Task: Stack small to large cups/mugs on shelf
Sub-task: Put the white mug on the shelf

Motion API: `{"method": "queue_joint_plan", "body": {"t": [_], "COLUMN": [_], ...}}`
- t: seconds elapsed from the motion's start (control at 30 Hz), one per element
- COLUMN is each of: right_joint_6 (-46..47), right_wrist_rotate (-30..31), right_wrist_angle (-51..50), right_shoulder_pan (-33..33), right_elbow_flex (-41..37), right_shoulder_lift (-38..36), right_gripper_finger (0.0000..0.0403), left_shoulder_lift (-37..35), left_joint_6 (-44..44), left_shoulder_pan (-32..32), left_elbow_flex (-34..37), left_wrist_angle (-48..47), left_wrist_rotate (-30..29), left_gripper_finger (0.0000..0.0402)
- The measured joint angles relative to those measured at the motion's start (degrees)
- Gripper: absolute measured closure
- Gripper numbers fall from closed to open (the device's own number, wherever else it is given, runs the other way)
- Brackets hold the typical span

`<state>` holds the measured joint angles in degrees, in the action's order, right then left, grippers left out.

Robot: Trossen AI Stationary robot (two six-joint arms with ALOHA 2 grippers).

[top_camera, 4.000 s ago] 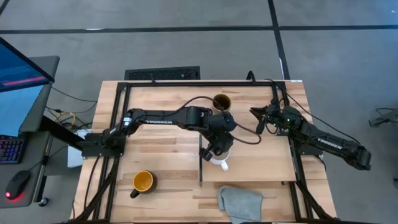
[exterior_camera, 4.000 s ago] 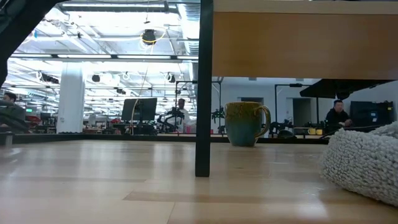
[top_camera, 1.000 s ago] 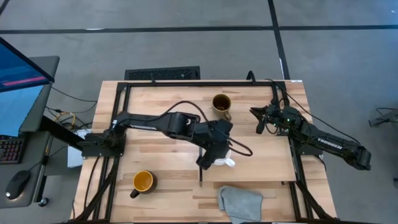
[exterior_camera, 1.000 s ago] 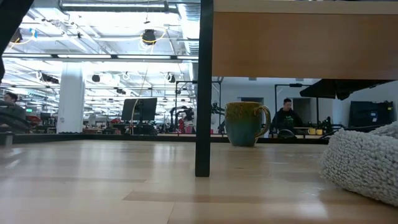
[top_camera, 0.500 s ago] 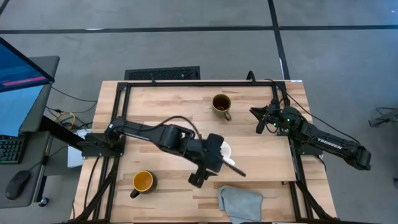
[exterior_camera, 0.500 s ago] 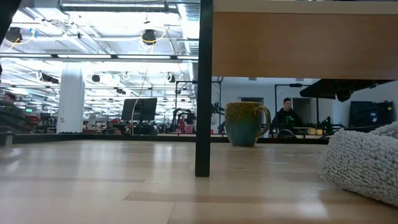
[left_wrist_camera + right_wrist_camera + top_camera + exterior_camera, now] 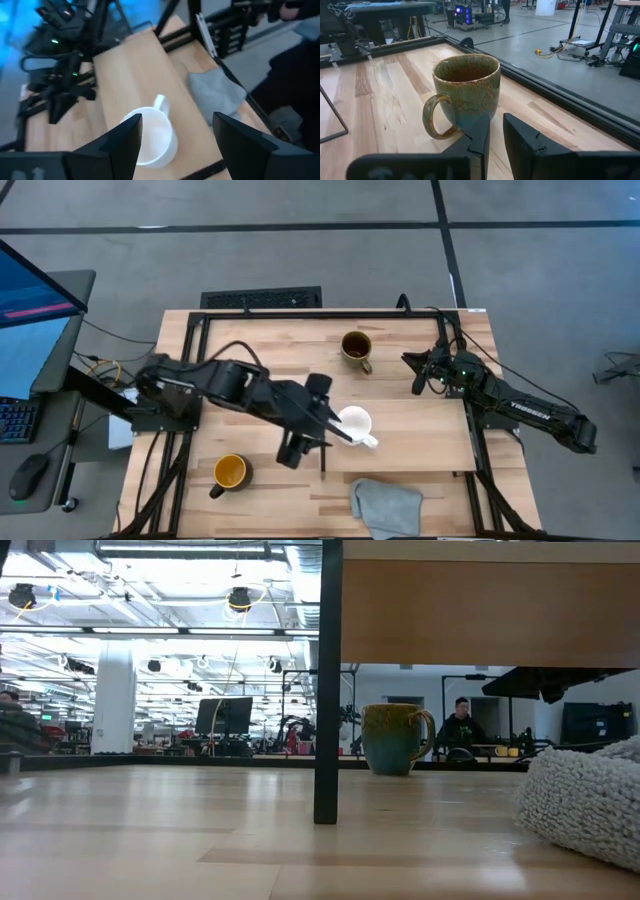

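Observation:
The small white mug stands upright on the light-wood shelf, near its left end, where the dark strip runs. My left gripper hangs open just left of it, touching nothing. In the left wrist view the white mug lies beyond the gripper. The black mug with the yellow inside stands on the table at the near left. The olive mug stands at the far middle. My right gripper rests to the right of the olive mug, its fingers slightly apart and holding nothing.
A grey cloth lies at the near edge below the shelf, and the low view shows the cloth beside the shelf's dark leg. Black frame rails run along the table's left and right sides. A keyboard sits past the far edge.
My left gripper has drawn back from the white mug toward the table's left edge, rising and rolling a little as it went. Its fingers have stayed apart. The white mug, earlier hidden under the gripper, now shows mostly and has stayed on the shelf.

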<state>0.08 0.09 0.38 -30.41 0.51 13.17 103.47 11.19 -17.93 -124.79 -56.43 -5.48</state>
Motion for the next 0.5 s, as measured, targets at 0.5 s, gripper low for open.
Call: {"method": "queue_joint_plan", "body": {"t": [0.5], "right_joint_6": [3.13], "right_wrist_rotate": [-0.64], "right_wrist_angle": [2.05], "right_shoulder_pan": [0.01], "right_elbow_flex": [-0.04], "right_shoulder_lift": [-0.11], "right_gripper_finger": [0.0326], "left_shoulder_lift": [-34.78], "left_joint_6": [-2.49], "left_shoulder_pan": [0.3], "left_elbow_flex": [57.84], "left_wrist_angle": [45.72], "left_wrist_rotate": [-0.52], "left_gripper_finger": [0.0168]}}
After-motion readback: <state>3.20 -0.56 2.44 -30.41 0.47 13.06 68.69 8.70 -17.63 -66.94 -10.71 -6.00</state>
